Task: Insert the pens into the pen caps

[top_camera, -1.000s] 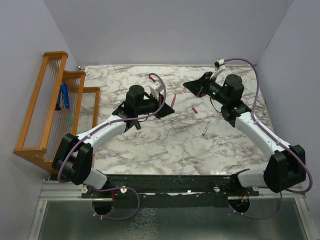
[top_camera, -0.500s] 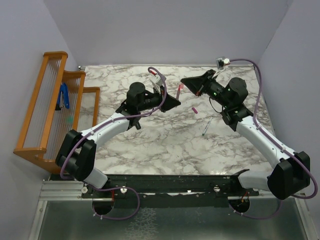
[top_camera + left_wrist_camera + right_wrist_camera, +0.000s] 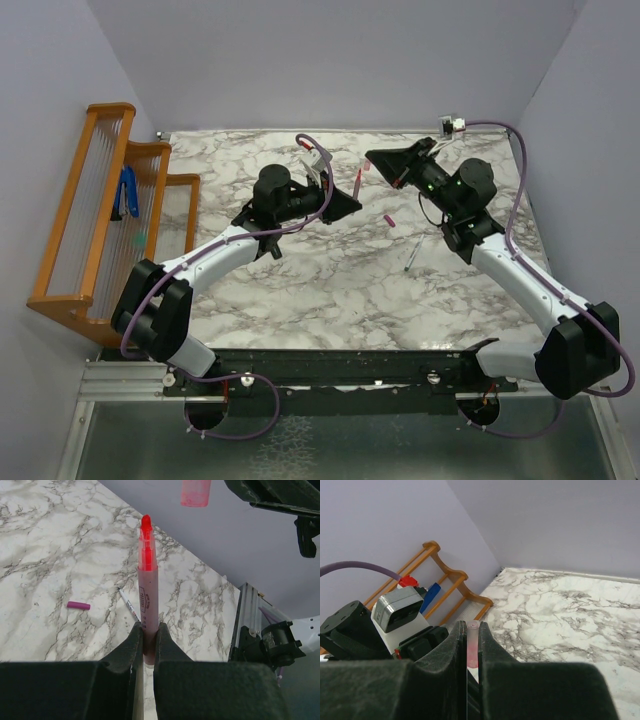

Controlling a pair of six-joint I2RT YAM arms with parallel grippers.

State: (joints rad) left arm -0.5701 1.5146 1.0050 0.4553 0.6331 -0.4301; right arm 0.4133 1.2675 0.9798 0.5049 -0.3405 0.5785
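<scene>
At left-wrist frame centre, the left gripper pinches a pink pen by its base, long axis vertical, red tip pointing up at the pink cap clamped in the right gripper. Lower left, a magenta cap and grey pen lie on the table.

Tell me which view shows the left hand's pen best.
Left wrist: the pen stands close up, red tip visible, clamped in the left hand. Top external shows a tiny pink sliver. Right wrist doesn't show it.
</scene>
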